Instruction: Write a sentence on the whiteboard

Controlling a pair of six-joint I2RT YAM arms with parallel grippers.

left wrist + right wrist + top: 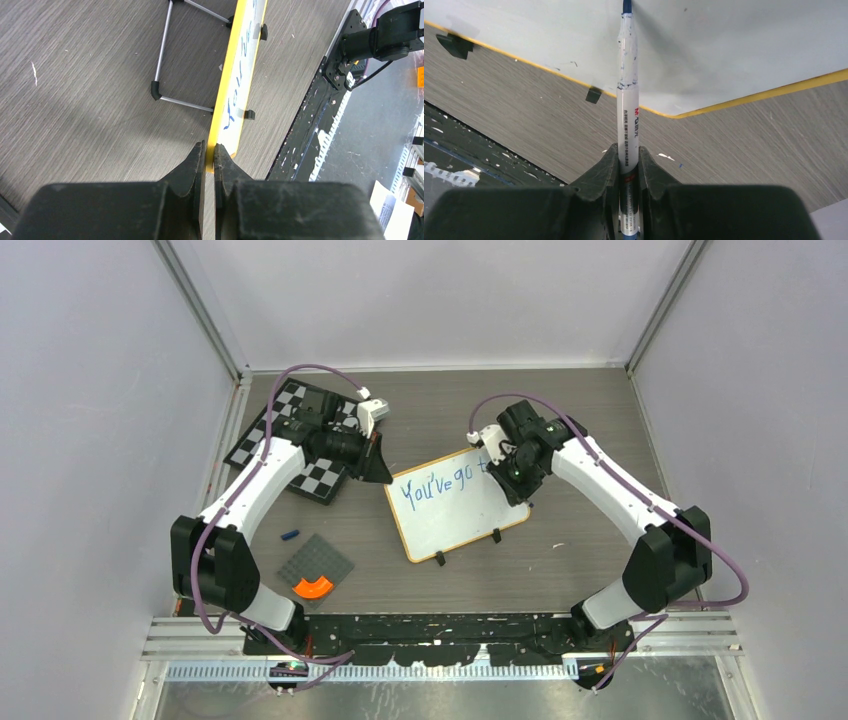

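The whiteboard (455, 505) lies tilted in the middle of the table, with blue writing "You've go t" on it and two black clip feet on its near edge. My left gripper (381, 468) is shut on the board's left edge; in the left wrist view the yellow frame (226, 85) sits pinched between the fingertips (210, 150). My right gripper (508, 465) is shut on a white marker (628, 100) with its blue tip touching the board surface (724, 45) near the board's upper right end.
A black-and-white chessboard (290, 445) lies at the back left under the left arm. A grey baseplate (316, 565) with an orange piece (313, 587) and a small blue cap (290, 535) lie at the front left. A metal stand (172, 55) is behind the board.
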